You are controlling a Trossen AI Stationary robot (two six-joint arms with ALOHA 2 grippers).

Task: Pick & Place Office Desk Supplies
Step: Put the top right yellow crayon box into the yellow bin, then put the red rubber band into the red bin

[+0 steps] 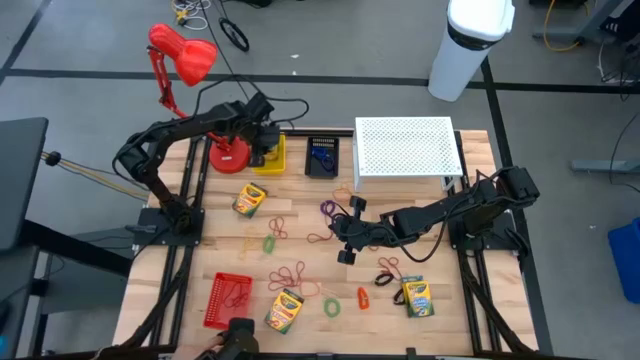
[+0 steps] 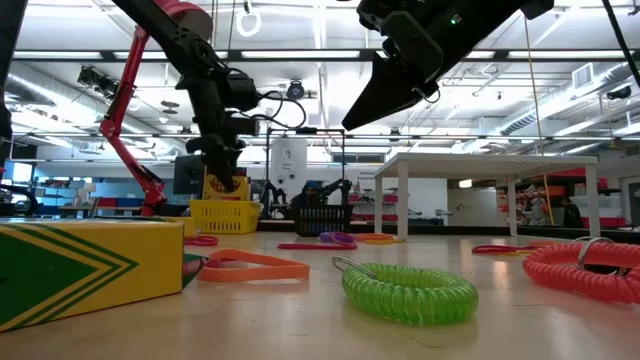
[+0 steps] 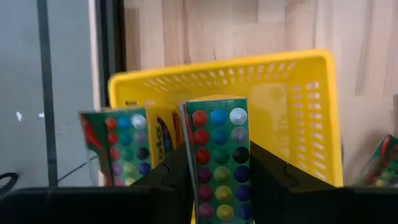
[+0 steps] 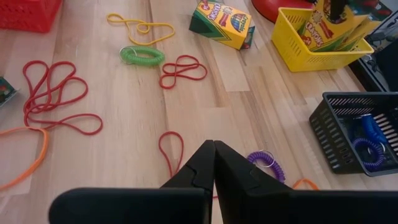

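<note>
My left gripper stands over the yellow basket at the table's far left, beside the red lamp's base, shut on a yellow-and-green crayon box. A second crayon box stands upright in the basket next to it. My right gripper hangs shut and empty above the table's middle, over a red rubber band and a purple coil. More crayon boxes, rubber bands and a green coil lie flat on the wood. My left gripper pinches the crayon box between its two fingers, one on each broad face, with the dotted narrow side facing the wrist camera. The fingers come steeply from above. The box stands upright, its lower end inside the yellow basket; whether it rests on the bottom is hidden.
A black basket holding blue coils sits right of the yellow one, then the white perforated riser. A red basket is near the front left. The red lamp rises behind my left arm. A red coil lies at the right.
</note>
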